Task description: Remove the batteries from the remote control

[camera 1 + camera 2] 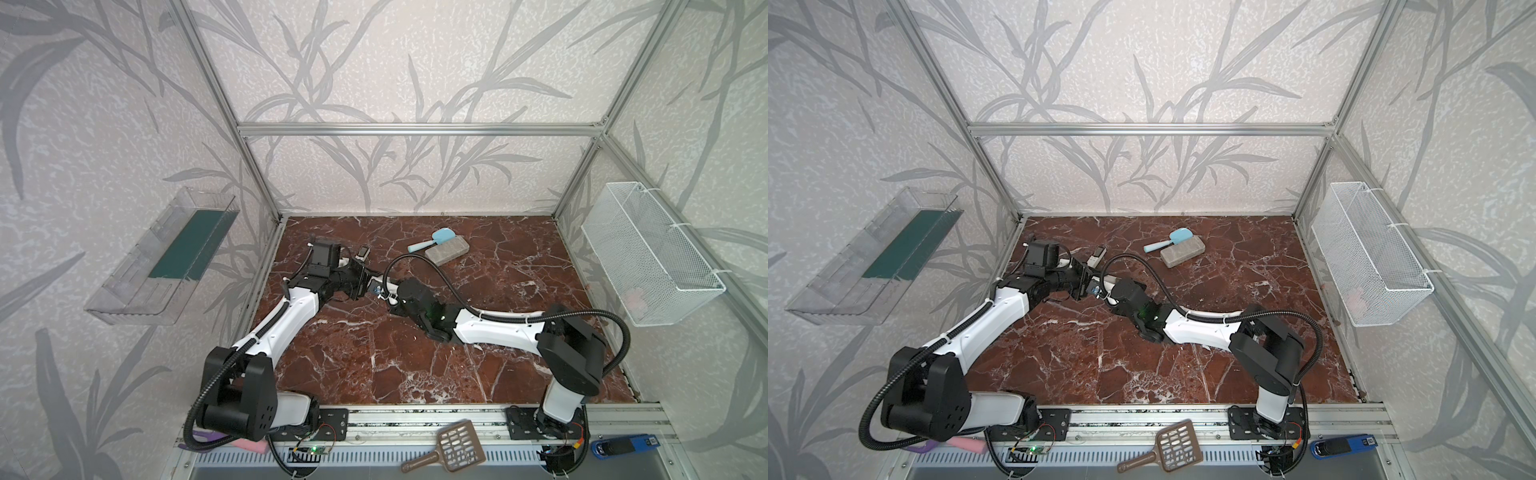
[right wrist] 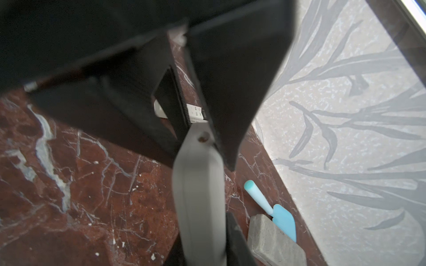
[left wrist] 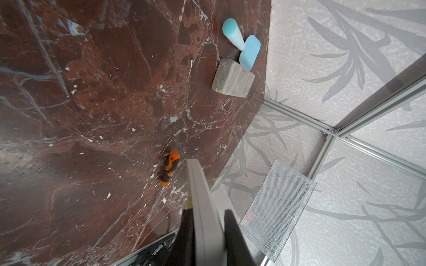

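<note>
I have the remote control (image 2: 198,195) up off the tabletop (image 1: 415,353), held between my two grippers towards the left of the workspace in both top views. My left gripper (image 3: 207,214) is closed down on one end. In the left wrist view its dark fingers (image 3: 232,230) lie against both faces of the pale grey body. My right gripper (image 2: 202,232) has the other end between its jaws, set narrow, but I cannot tell whether they press on it or only stand alongside. I see none of the batteries lying plainly free. A thin yellow-green sliver (image 3: 190,200) shows along the remote's edge by my left gripper; it may be a battery sitting in its bay, though I cannot be sure. A small dark and silvery piece (image 1: 363,252) lies on the tabletop just beyond my left wrist, too small to name. The orange-handled screwdriver (image 3: 170,168) lies on the tabletop, apart from both grippers. I judge the unloading to be at an early or middle stage: the remote is lifted and steadied, but getting the cells out and setting them down is not yet done.
</note>
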Available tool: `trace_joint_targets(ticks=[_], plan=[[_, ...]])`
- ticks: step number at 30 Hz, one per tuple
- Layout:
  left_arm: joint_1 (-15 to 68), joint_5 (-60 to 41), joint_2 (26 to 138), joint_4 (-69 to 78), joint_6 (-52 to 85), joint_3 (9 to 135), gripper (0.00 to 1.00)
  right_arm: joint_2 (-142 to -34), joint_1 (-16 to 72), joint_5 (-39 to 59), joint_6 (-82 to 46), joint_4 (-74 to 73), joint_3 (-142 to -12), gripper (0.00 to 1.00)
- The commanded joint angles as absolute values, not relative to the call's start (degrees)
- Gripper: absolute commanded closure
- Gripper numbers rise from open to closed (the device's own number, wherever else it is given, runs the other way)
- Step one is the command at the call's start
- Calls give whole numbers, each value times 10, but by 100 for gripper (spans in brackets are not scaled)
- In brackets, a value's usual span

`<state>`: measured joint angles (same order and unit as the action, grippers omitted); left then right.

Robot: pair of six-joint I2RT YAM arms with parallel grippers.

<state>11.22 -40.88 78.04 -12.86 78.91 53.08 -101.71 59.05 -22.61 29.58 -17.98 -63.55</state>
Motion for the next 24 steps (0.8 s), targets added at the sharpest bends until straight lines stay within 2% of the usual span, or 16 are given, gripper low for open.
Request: trace_joint_targets(ticks=[1,3,7,10,12,16,19,24], plan=[[120,-445,785,-97,776,551,91,-1019,606,-194,294,-176,-660,64],[119,-445,788,-101,770,553,92,-1012,606,-198,292,-173,-660,58],[119,-453,801,-110,749,560,93,-981,606,-192,278,-151,-653,38],[119,-470,819,-120,710,576,94,-943,603,-170,259,-102,-658,28],[118,-474,835,-164,643,600,94,-921,593,-136,232,-39,-673,27],[117,-481,880,-297,465,670,94,-871,528,-3,151,84,-703,26],[115,-500,906,-363,375,709,94,-838,480,95,128,126,-705,26],[115,-519,905,-436,252,766,100,-811,414,193,113,156,-698,22]])
